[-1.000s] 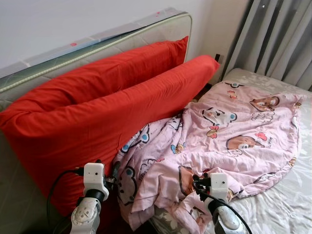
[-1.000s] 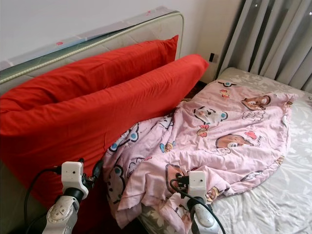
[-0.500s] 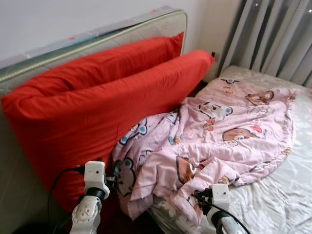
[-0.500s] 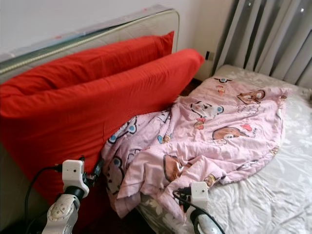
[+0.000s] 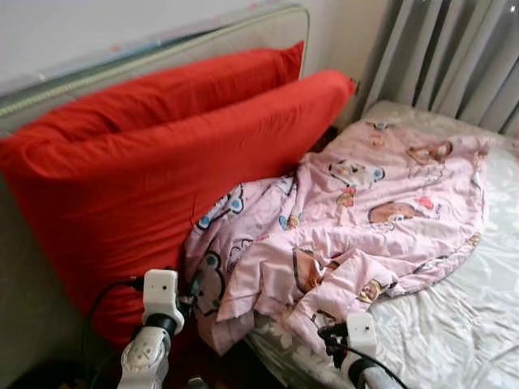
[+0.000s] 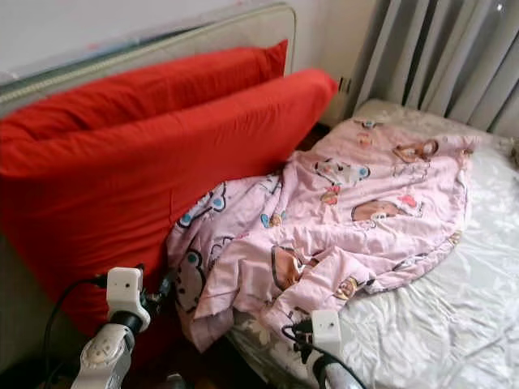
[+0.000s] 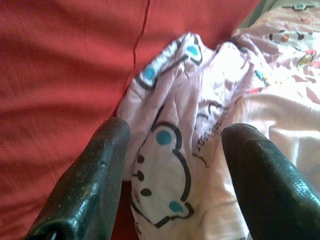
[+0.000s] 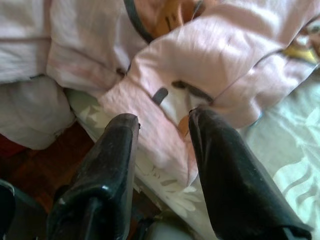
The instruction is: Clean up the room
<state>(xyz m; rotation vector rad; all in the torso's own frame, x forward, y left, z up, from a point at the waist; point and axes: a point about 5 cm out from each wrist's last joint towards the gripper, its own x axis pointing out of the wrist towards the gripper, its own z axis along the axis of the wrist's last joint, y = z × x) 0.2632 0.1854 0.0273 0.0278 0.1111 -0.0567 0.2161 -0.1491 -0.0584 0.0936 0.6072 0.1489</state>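
A crumpled pink cartoon-print blanket (image 5: 365, 203) lies across the bed, and its near edge hangs over the bed's corner. One long red cushion (image 5: 162, 154), folded double, leans against an upright mattress on the left, touching the blanket. My left gripper (image 7: 177, 132) is open, low beside the cushion. Its fingers (image 7: 107, 150) point at the hanging blanket fold (image 7: 170, 165), just short of it. At the bed's near corner my right gripper (image 8: 164, 117) is open, and the blanket's folded corner (image 8: 200, 55) lies just beyond its fingertips. Both arms rise from the bottom edge in the left eye view.
The bed has a pale floral sheet (image 5: 454, 324), bare at the right. The upright mattress (image 5: 162, 53) stands against the wall. Grey curtains (image 5: 454, 57) hang at the back right. Dark wooden floor (image 8: 35, 170) lies between the bed and the cushion.
The camera has shifted, so the whole scene sits differently. My right gripper has drawn back and down from the blanket's fold to the bed's corner. The left gripper has moved a little lower.
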